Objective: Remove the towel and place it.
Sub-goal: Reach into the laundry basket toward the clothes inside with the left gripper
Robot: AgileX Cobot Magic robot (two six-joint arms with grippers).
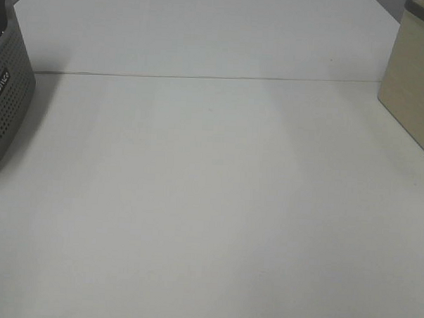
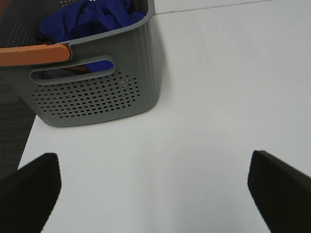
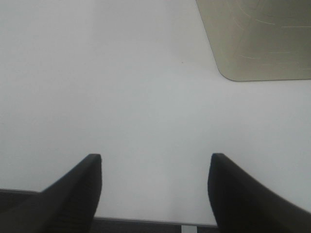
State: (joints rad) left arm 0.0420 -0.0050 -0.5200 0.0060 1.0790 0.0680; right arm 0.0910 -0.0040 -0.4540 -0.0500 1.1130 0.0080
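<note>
While the blue towel (image 2: 92, 17) lies crumpled inside the grey basket (image 2: 97, 92) at the left edge of the white table (image 1: 210, 201), I see my left gripper (image 2: 153, 160) with jaws wide apart facing the basket and my right gripper (image 3: 155, 160), jaws also apart, near a beige box (image 3: 262, 39)

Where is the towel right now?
The towel lies bunched inside the grey basket, seen in the left wrist view; that basket stands at the left edge of the table in the high view.
</note>
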